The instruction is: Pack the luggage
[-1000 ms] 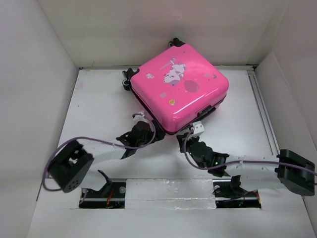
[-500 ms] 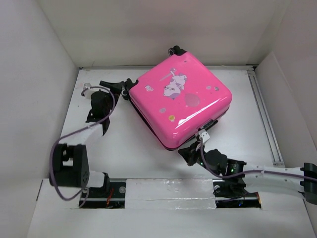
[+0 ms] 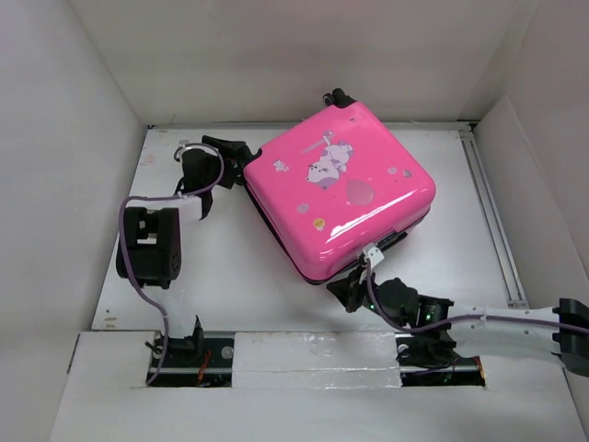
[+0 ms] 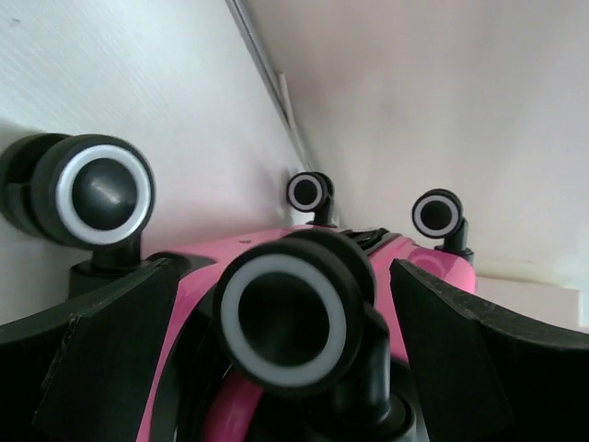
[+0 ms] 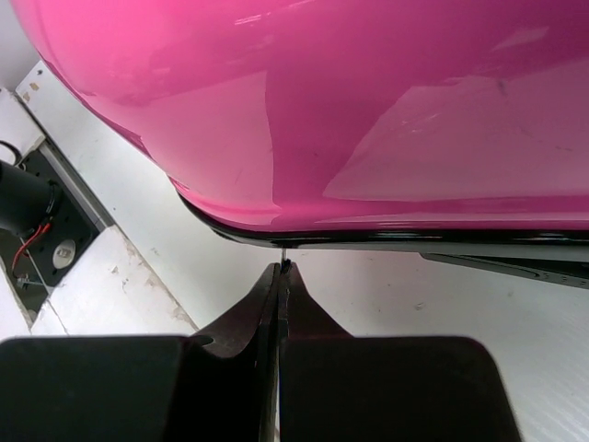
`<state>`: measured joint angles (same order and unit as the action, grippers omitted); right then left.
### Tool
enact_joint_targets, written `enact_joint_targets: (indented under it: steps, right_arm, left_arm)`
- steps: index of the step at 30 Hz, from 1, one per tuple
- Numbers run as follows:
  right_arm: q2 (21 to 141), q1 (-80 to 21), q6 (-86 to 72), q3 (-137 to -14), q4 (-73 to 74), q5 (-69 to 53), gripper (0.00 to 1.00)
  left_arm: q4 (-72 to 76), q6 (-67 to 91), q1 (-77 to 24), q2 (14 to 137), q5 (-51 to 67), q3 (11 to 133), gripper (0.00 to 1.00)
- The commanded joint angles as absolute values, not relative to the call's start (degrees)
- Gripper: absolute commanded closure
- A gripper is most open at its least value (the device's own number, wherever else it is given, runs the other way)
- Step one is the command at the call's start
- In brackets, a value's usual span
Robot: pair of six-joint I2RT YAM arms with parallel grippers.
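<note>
The luggage (image 3: 340, 189) is a closed glossy pink hard-shell suitcase lying flat on the white table, wheels toward the back left. My left gripper (image 3: 232, 157) is at its back-left corner, open, with one black wheel (image 4: 285, 313) between its fingers (image 4: 92, 359); pink shell (image 4: 198, 276) shows behind. My right gripper (image 3: 354, 287) is at the near front corner. In the right wrist view it (image 5: 283, 269) is shut on a small metal zipper pull (image 5: 287, 264) at the dark seam under the shell (image 5: 368, 110).
White walls enclose the table on the left, back and right. A metal rail (image 3: 488, 212) runs along the right side. Other wheels (image 4: 101, 189) (image 4: 434, 214) stick out by the left gripper. The arm bases (image 3: 193, 354) sit in slots at the near edge.
My left arm has swung from the suitcase's front to its back-left corner by the wheels. The suitcase has turned slightly and shifted right. My right gripper has moved nearer along the front edge.
</note>
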<state>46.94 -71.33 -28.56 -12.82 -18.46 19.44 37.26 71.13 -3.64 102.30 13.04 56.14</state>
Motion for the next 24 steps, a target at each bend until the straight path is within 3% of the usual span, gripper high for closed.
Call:
enact_joint_targets:
  steps: [1,7,11,12,15,20,24]
  right_arm:
    - [47.6,-72.8,-29.6,-14.3,-19.3,13.9,1.0]
    - [49.6,-72.8,-30.2,-14.3,-20.5,13.9,1.0]
    - [50.2,-72.8,-31.5,-13.6,-22.2,13.9,1.0]
    - [49.7,-72.8,-31.6,-13.6,-22.2,13.9,1.0]
    - [49.1,-72.8,-31.6,-13.6,-22.2,15.3,1.0]
    - [48.1,-66.9,-28.3,-15.8,-20.9,12.9,1.0]
    - [46.9,-54.6,-23.1,-19.4,-19.4,4.3,1.0]
  left_arm:
    - [43.9,74.4,-3.3,102.8,16.6,59.7,0.06]
    - [51.7,79.6,-3.8,108.0,17.1,61.3,0.24]
    - [55.1,80.2,-3.8,109.3,17.1,63.2,0.45]
    - [56.2,80.2,-3.8,109.3,17.1,63.7,0.68]
    - [55.5,78.8,-3.3,108.0,15.6,63.7,1.0]
    - [54.3,71.6,-1.9,98.7,11.6,58.5,1.0]
    - [50.9,66.2,-0.6,86.0,6.3,49.9,1.0]
